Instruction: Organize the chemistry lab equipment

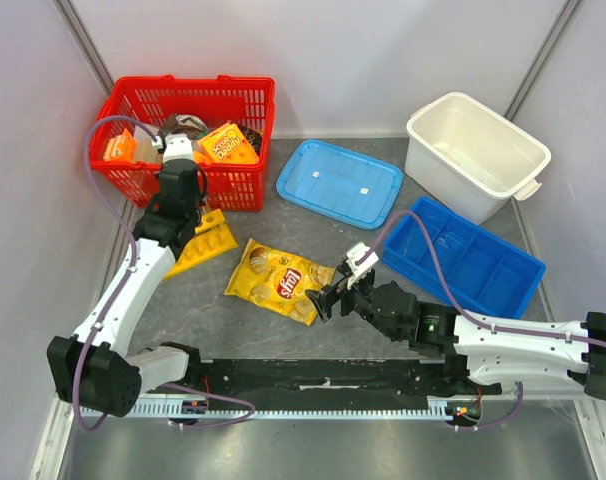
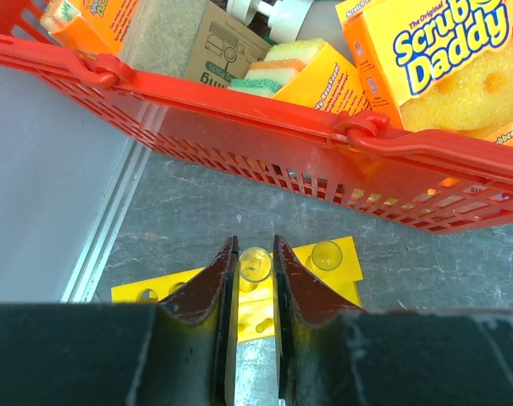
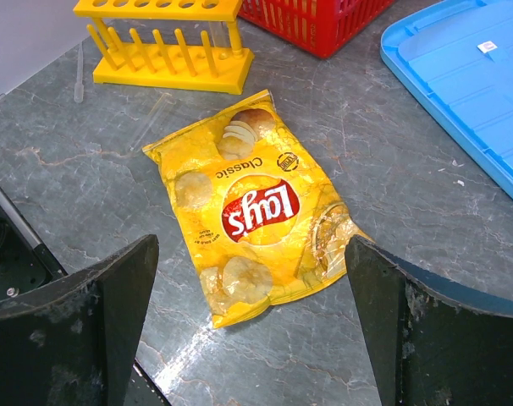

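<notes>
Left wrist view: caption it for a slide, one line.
Left tool pinches a clear test tube at the yellow rack, beside the red basket.

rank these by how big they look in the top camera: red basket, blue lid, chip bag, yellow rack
1. red basket
2. blue lid
3. chip bag
4. yellow rack, looks smallest, but the left arm covers part of it, so its full size is unsure

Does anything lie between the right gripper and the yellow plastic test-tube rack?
Yes. A yellow Lay's chip bag lies flat on the grey table, directly between the open right gripper and the yellow plastic test-tube rack.
</notes>
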